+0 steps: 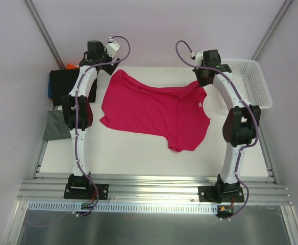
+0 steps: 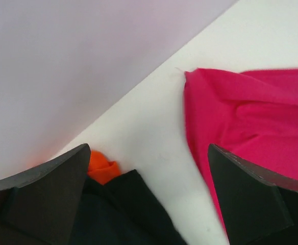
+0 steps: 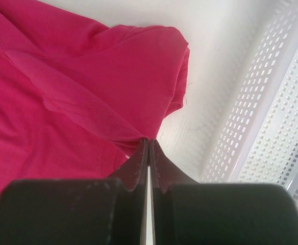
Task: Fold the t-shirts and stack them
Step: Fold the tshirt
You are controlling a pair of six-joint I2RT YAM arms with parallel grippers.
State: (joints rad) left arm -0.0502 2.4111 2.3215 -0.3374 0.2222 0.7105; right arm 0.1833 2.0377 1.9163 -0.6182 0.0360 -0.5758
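Observation:
A crimson-pink t-shirt (image 1: 154, 109) lies spread across the middle of the white table, rumpled along its far edge. My right gripper (image 1: 205, 79) is at its far right corner. Its fingers are shut on a pinched ridge of the pink cloth (image 3: 62, 76), which draws up to the right gripper's (image 3: 149, 140) tips. My left gripper (image 1: 104, 55) hangs open over the far left corner with nothing between its fingers. Below the left gripper (image 2: 148, 150) is bare table, with the pink shirt's edge (image 2: 251, 112) to its right and a folded black shirt (image 2: 123, 204) over an orange one (image 2: 100, 168) to its left.
Folded shirts lie at the table's left edge: black (image 1: 62, 81), orange (image 1: 71, 66), blue (image 1: 50, 89) and grey-green (image 1: 54, 125). A white mesh basket (image 1: 253, 81) stands at the far right, its wall (image 3: 271, 102) close beside my right gripper. Walls close in behind.

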